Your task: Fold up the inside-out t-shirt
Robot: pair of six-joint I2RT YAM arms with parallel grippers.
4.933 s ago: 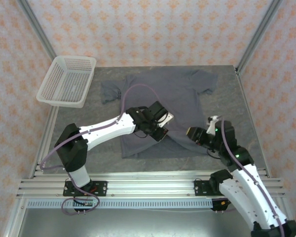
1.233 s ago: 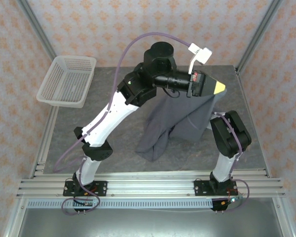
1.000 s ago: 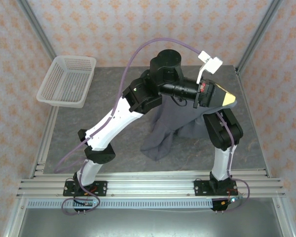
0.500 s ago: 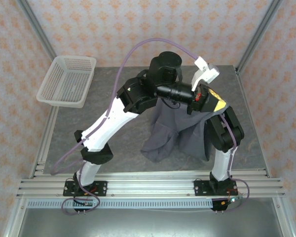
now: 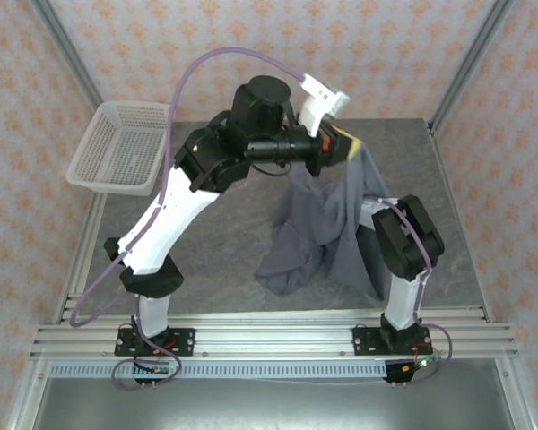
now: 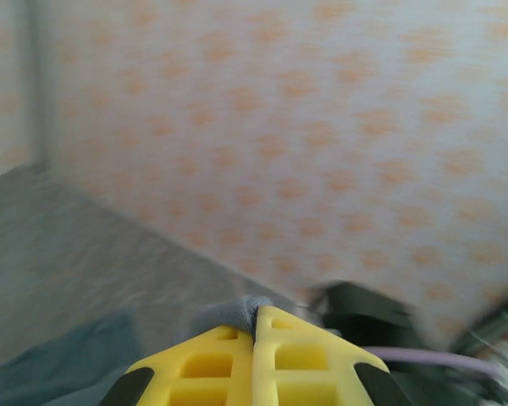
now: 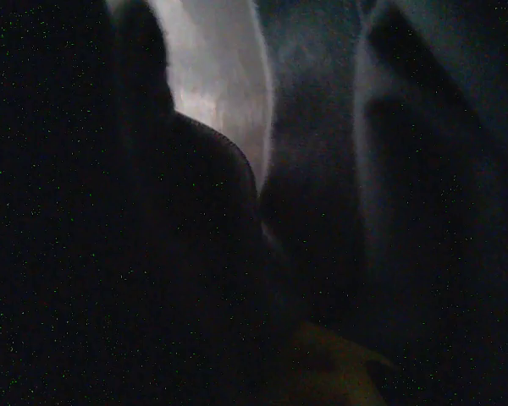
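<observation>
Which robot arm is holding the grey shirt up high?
The left arm: its yellow tool is shut on the t-shirt, high above the table. The right arm stands lower, beside the hanging cloth.

Left gripper point(image 6: 256, 317) pressed closed, apparently pinching blurred grey t-shirt point(image 6: 226, 312).

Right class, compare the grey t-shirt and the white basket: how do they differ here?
The t-shirt is dark, soft cloth; the basket is white mesh. The t-shirt hangs from the left gripper, its lower part bunched on the table; the basket rests untouched at the far-left corner.
</observation>
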